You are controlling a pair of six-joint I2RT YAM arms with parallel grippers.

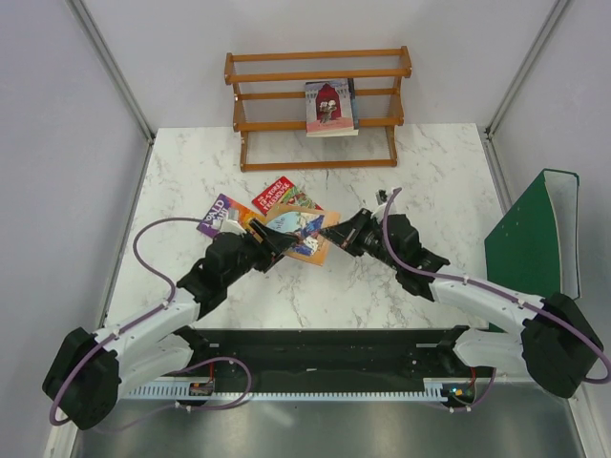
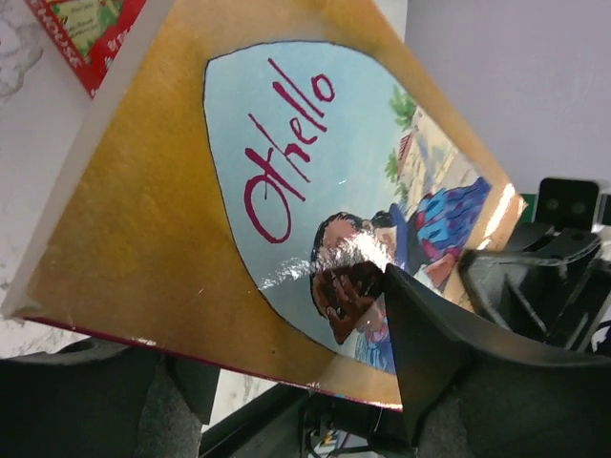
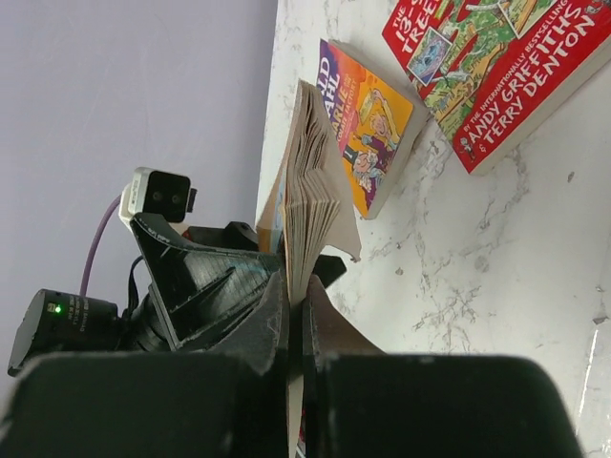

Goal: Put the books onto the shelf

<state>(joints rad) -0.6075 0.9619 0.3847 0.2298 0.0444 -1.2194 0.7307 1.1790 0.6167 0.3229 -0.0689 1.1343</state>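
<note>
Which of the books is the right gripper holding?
The orange Othello book, clamped at its edge; the red book and the purple book lie flat on the table, the pink one stands on the shelf.

I see bare table (image 1: 439,172) right of the red book (image 1: 283,194) up to the shelf (image 1: 286,74); 1 pink book (image 1: 330,107) blocks its right-centre.

Five books (image 1: 304,229), one shelf (image 1: 320,54), one binder (image 1: 530,234)

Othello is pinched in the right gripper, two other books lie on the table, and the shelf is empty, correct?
Not empty: in the top external view the shelf has a pink book standing on it. The rest stands.
</note>
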